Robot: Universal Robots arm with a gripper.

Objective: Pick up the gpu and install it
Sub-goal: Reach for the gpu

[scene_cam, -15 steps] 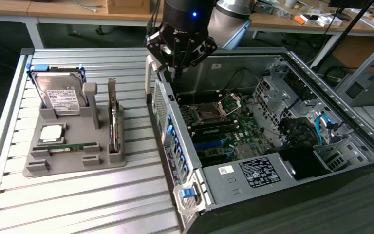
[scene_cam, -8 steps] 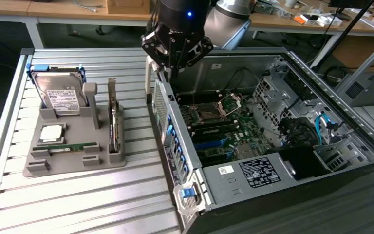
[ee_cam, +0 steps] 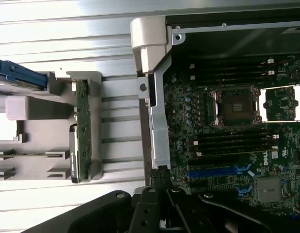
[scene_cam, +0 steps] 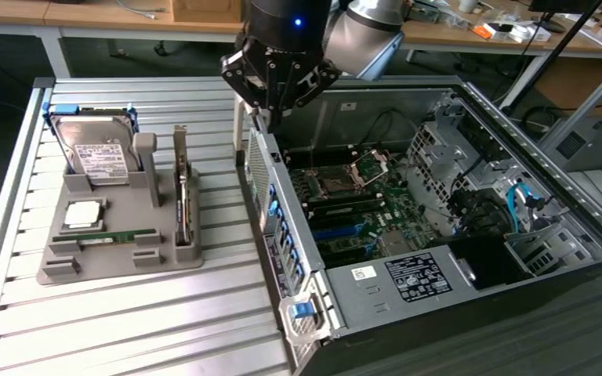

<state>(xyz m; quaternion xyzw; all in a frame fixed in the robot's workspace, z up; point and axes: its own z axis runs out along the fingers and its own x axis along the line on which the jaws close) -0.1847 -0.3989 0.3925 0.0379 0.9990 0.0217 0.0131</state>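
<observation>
Standing edge-on in holder (scene_cam: 113, 262), gpu (scene_cam: 182, 196) faces hidden

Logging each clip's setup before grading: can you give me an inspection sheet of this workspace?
Surface: slatted metal table carrying a grey parts holder and an open computer case.
Job's things: gpu standing on edge in the holder, untouched.
Clutter: hard drive, processor, memory stick in the same holder.
Grippers: gripper shut, holding nothing, over the case wall nearest the holder.
Cables: blue cables and black cables inside the case.
Surroundings: workbenches with loose items behind.
</observation>
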